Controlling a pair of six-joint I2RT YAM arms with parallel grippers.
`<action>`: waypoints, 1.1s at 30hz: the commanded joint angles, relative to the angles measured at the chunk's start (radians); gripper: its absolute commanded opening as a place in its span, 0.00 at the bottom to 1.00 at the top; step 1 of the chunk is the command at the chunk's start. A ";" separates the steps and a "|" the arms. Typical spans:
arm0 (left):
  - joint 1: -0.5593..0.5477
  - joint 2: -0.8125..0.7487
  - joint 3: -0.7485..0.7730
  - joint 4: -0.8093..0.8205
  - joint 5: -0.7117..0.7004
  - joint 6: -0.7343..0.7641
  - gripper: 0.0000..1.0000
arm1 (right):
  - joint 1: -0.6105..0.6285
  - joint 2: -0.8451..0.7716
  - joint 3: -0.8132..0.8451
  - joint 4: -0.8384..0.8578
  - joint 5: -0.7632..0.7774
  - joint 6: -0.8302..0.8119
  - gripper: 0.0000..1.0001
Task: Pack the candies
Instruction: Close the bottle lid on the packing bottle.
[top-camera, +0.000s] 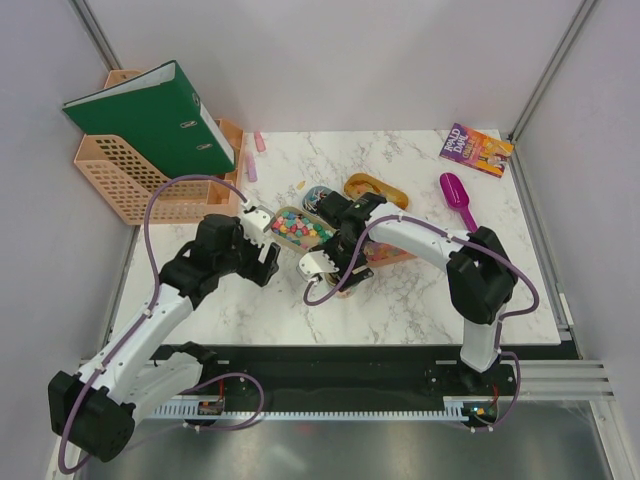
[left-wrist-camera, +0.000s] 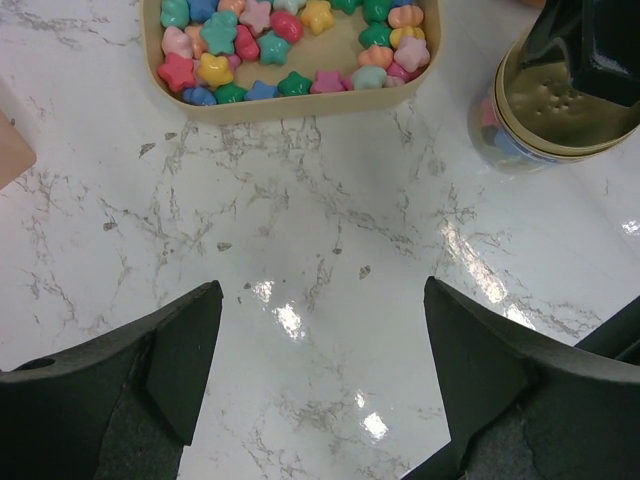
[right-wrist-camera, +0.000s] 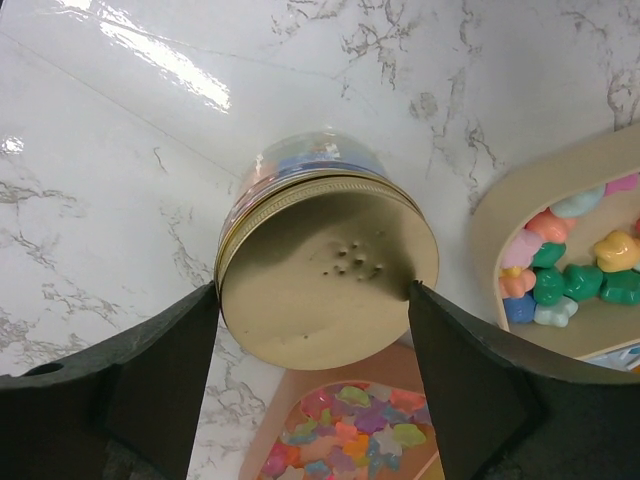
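The candies (left-wrist-camera: 290, 40) are seen in three places. Star-shaped pieces of many colours are spread in a tan tray (left-wrist-camera: 300, 108), more are lying in a second tray (right-wrist-camera: 290, 395), and some are visible through the wall of a jar (right-wrist-camera: 300, 160) with a gold lid (right-wrist-camera: 320, 280) on top. In the top view the jar is standing on the table (left-wrist-camera: 300, 220) near the middle. The tray is at 11 o'clock from it and the second tray at 2 o'clock, partly hidden by the right arm. The right gripper (right-wrist-camera: 312, 297) is placed over the lid with its jaws wide, one finger at each side of the rim; whether the lid is really gripped cannot be told. The left gripper (left-wrist-camera: 322, 292) is at 9 o'clock from the jar, wide open, with nothing held. A purple scoop (top-camera: 457, 198) is lying well apart at 2 o'clock.
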 joint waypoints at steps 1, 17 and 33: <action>0.006 0.002 0.024 0.003 0.022 -0.012 0.88 | 0.000 -0.014 -0.013 0.003 0.001 -0.002 0.83; 0.006 -0.012 -0.007 0.019 0.011 0.006 0.86 | 0.023 -0.142 -0.087 0.026 0.017 0.042 0.98; 0.006 -0.023 -0.014 0.032 0.079 0.022 0.05 | 0.043 -0.084 -0.056 0.034 0.008 0.220 0.23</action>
